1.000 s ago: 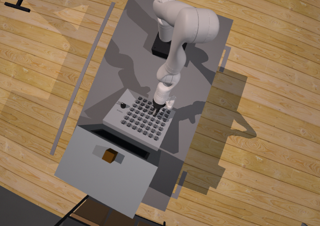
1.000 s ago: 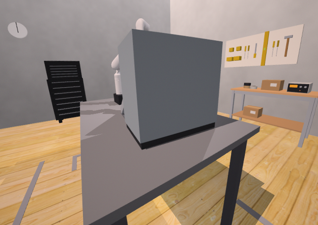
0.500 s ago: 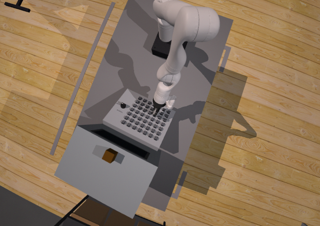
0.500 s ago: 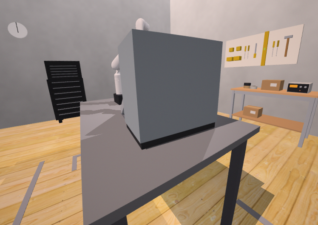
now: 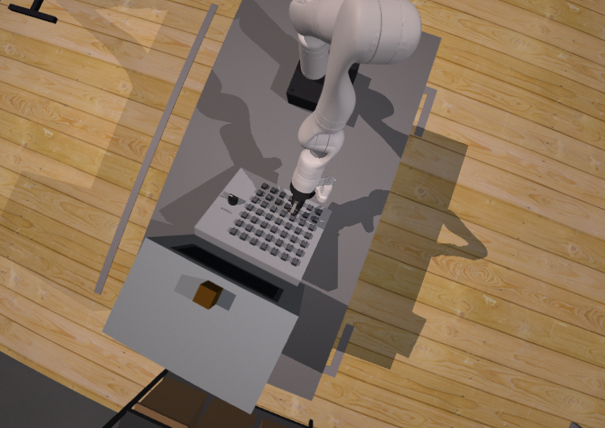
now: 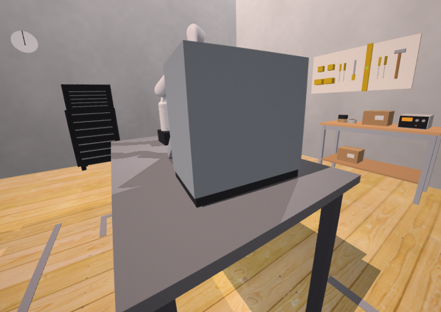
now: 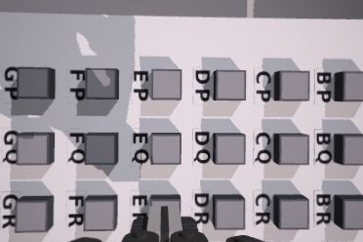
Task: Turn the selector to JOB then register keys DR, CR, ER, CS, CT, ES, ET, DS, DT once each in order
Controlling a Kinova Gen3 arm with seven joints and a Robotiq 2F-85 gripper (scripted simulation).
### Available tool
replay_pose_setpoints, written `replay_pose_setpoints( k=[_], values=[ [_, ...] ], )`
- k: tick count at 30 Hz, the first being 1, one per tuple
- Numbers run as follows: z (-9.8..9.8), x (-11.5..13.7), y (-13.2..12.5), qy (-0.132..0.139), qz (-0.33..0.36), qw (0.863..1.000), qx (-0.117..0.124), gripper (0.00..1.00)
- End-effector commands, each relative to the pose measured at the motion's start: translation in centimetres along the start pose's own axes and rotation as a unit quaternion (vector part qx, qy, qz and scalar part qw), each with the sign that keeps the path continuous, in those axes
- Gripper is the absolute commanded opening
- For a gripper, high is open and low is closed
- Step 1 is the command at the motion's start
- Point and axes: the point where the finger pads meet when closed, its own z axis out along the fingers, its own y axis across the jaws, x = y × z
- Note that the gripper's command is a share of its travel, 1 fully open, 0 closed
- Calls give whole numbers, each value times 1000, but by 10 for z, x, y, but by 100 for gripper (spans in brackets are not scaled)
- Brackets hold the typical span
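The grey keypad panel (image 5: 213,223) (image 7: 293,37) lies on the table with rows of dark square keys. Its black selector knob (image 5: 231,199) sits at the panel's left corner. My gripper (image 5: 294,206) (image 7: 164,226) is shut and empty, pointing straight down at the ER key (image 7: 166,202), which its fingertips partly hide. The DR key (image 7: 229,213) and the CR key (image 7: 292,213) are just to the right of it in the wrist view. No key looks lit. In the exterior view the machine's grey housing (image 6: 242,119) hides the keypad and the gripper; only part of the arm (image 6: 163,112) shows.
The grey machine housing (image 5: 195,335) stands just in front of the panel, with a black slot (image 5: 230,266) and a brown block (image 5: 206,294) on top. The arm's black base (image 5: 304,91) is at the far end of the table (image 5: 371,168).
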Motion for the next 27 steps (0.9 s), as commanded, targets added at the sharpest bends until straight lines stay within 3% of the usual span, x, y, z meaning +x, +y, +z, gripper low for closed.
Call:
replay_pose_setpoints(
  k=[1,17,27],
  values=[
    [-4,0,1,0,0,1000,-1,10],
    [-11,-1,1,0,0,1000,-1,10],
    [-11,-30,1,0,0,1000,-1,10]
  ],
)
